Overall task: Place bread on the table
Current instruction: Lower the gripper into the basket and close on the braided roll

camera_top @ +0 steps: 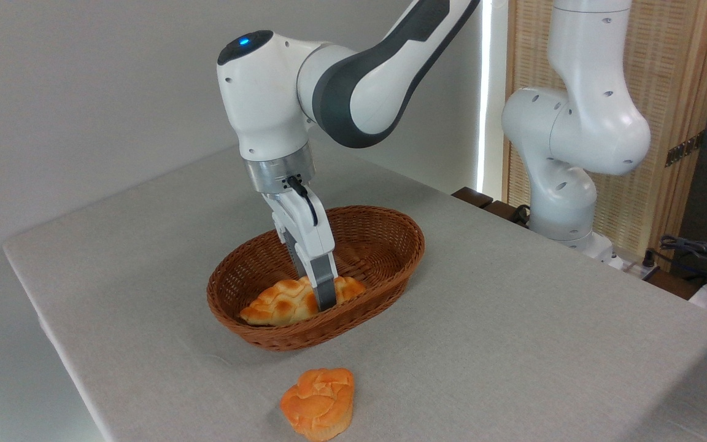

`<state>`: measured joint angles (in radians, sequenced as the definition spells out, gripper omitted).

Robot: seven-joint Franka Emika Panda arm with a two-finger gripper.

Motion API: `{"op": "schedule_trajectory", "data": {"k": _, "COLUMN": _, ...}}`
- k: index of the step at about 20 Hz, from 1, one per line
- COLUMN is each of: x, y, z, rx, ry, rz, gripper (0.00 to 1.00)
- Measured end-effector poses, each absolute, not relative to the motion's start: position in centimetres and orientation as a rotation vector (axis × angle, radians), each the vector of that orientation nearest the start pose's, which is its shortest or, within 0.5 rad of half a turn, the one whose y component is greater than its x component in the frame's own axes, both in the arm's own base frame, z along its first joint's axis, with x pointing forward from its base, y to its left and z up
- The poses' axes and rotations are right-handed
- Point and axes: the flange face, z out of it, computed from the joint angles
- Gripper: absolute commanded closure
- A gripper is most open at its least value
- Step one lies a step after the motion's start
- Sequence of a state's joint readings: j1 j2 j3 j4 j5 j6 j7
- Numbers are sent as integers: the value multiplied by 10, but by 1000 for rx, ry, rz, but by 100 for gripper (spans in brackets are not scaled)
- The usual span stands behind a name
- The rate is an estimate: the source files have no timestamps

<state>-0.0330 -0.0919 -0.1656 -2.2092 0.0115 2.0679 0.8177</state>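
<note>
The bread point(277, 304), a braided loaf with golden-brown bumps, lies in the near end of a brown wicker basket point(416, 248). My gripper point(323, 296) reaches down into the basket at the loaf's middle. One dark finger point(325, 287) stands against the loaf's near side; the other finger is hidden behind the hand and the loaf. Whether the fingers are pressing on the bread cannot be seen. The basket stands on the table point(513, 331), which has a light grey cloth-like surface.
A small round orange bun point(320, 402) sits on the table in front of the basket, near the front edge. A second white robot arm rises at the table's right rear edge, with cables beside it. The table's left edge is close to the basket.
</note>
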Motion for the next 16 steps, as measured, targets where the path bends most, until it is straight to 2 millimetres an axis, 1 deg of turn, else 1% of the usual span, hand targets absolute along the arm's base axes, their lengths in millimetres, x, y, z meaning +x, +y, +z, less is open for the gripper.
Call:
{"op": "schedule_trajectory", "data": {"k": 14, "x": 497, "y": -97, "z": 414, "rx": -2737, "ry": 1523, "rz": 89, "gripper": 100}}
{"op": "schedule_trajectory", "data": {"k": 16, "x": 497, "y": -97, "z": 418, "rx": -2739, "ry": 1524, "rz": 105, "gripper": 100}}
